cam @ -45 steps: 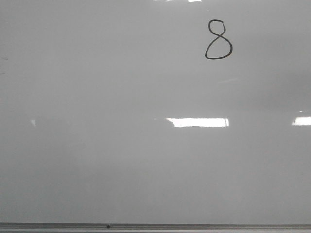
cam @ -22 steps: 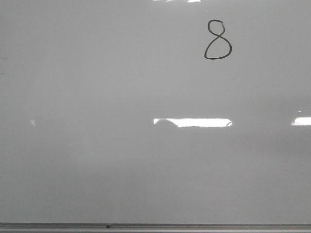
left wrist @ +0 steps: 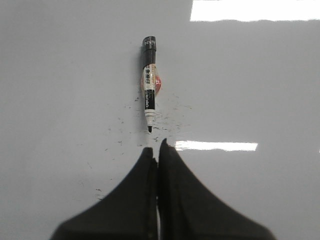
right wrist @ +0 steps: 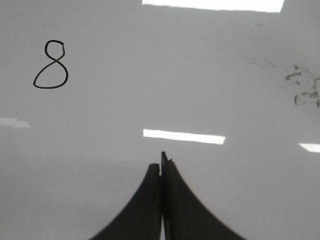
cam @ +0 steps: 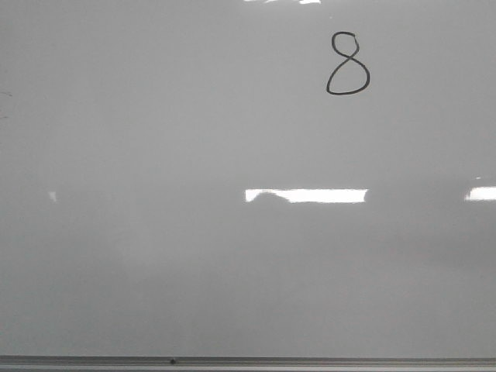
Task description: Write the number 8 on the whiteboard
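- Nothing on the board has moved between the earlier front views and this one: the number 8 sits in the same spot, high up and right of centre on the whiteboard, both loops closed and the lower one wider.
- Only the glare has shifted: the bright reflection strip now reaches further left than it did a second ago, with a dark notch biting into its left end, probably an arm's reflection passing.
- With the figure complete and unchanged, I judge the writing done; what is left is at most pulling the arms clear.
- From the front, neither arm nor any pen is visible, only the board and its grey edge strip along the bottom.
- On the left wrist camera, the left gripper is pressed closed with nothing between its fingers, and a marker lies loose on the board just beyond the fingertips, nib towards them, with faint ink specks scattered about.
- On the right wrist camera, the right gripper is likewise clenched and empty; the 8 shows well away from it, and smudged marks lie on the opposite side, none of which the front view catches.
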You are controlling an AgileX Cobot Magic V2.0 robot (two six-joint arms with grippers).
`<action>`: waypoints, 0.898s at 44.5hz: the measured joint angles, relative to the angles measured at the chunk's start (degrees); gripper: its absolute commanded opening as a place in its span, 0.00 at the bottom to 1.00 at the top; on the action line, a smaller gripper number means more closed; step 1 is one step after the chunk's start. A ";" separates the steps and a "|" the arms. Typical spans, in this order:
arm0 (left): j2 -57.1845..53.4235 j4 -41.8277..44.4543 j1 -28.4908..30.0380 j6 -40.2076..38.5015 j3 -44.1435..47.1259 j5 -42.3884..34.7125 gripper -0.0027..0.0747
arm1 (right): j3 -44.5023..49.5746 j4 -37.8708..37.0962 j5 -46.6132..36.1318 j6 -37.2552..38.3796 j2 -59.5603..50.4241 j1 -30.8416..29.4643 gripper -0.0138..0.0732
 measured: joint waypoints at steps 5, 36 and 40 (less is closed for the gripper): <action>0.00 0.00 0.00 0.00 0.00 0.00 0.01 | 0.00 -0.09 -0.18 0.00 0.00 0.00 0.02; 0.00 0.00 0.00 0.00 0.00 0.00 0.01 | 0.00 -0.09 -1.96 4.37 0.00 0.00 0.02; 0.00 0.00 0.00 0.00 0.00 0.00 0.01 | 0.00 -0.09 -1.96 4.45 0.00 0.00 0.02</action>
